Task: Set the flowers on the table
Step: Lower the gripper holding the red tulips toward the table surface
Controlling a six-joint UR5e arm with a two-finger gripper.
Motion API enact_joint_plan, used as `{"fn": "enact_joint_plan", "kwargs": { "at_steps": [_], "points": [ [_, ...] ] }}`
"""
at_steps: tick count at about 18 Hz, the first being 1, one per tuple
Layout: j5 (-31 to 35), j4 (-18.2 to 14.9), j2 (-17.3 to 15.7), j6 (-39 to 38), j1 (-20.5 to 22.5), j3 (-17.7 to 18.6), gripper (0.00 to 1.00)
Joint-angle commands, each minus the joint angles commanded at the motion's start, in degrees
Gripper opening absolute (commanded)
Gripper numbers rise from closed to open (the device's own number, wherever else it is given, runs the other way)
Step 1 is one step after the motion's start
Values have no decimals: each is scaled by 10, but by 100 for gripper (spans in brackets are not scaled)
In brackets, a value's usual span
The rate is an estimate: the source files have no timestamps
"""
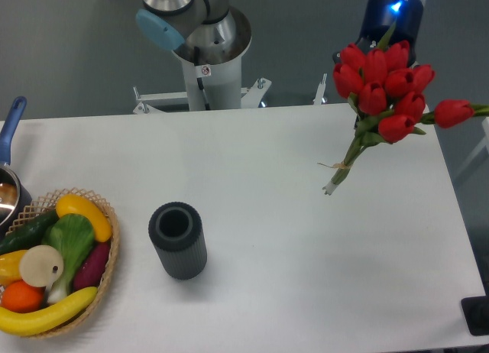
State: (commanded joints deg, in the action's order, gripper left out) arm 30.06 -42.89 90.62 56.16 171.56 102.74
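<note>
Nearest the lens, at seven o'clock, the wicker basket (111,238) sits loaded with fruit and a leafy green vegetable (70,238), and just past it toward the middle stands a dark ribbed cylinder (178,240), upright, mouth open. Up at two o'clock, the flowers (384,82) hang in the air, red heads up high, stems (348,160) slanting down-left with the tied ends just above the surface (290,215), or perhaps brushing it; hard to call. The fingers are hidden behind the blooms, but they must be clamped on the bunch; only the blue wrist (393,13) shows above. Here is the risk: the bunch sits close to the surface's far right corner, and one tulip (453,112) pokes out past the right edge, so a release here could, I judge, let the heavy heads tip off the side. A snagged string could also drag the bunch back up. The surface is white, smooth, plain, with plenty of bare space mid-way. A pot (9,186) peeks in at nine o'clock. Behind, a grey floor and the arm's base (208,43) at twelve.
</note>
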Motion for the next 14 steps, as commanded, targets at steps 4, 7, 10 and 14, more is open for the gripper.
{"fn": "enact_joint_plan", "kwargs": {
  "at_steps": [4, 7, 10, 14],
  "points": [
    [3, -1, -11, -1, 4, 7, 24],
    [76, -3, -46, -2, 11, 19, 24],
    [226, -31, -87, -1, 10, 30, 24],
    [386, -47, -113, 15, 9, 30, 25]
  ]
}}
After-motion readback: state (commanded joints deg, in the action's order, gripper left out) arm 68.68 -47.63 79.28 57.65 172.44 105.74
